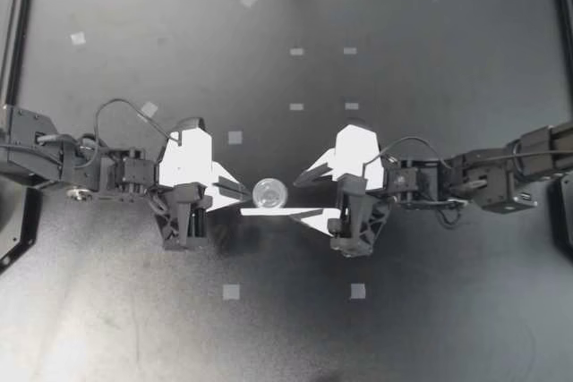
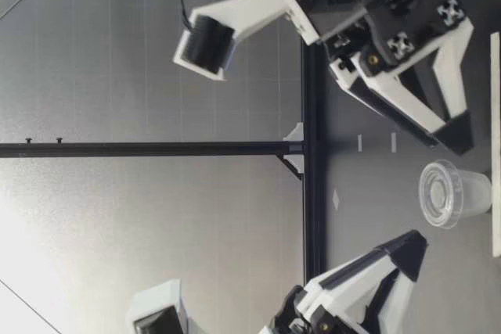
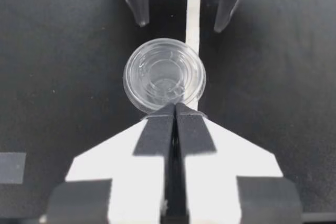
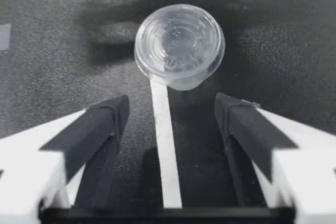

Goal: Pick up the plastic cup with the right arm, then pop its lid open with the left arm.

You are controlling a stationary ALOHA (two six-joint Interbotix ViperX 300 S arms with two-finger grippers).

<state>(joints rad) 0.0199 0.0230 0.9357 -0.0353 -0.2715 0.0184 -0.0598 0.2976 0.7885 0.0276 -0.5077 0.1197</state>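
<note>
Presently, the cup [image 1: 269, 192] (clear, lidded) stands upright on the table [image 1: 430, 310], about midway between the two arms and beside a white strip [image 1: 295, 212]. The top view does not settle whether it touches that strip.

The left gripper [image 1: 243, 191] has its fingers pressed together with nothing between them. The tips sit at the cup's rim on the near side, and contact cannot be confirmed.

The right gripper [image 1: 301, 198] faces it from the opposite side, fingers spread wide and holding nothing. In the right wrist view the cup lies just ahead of the tips, clear of both, and the strip runs back between the fingers.
</note>
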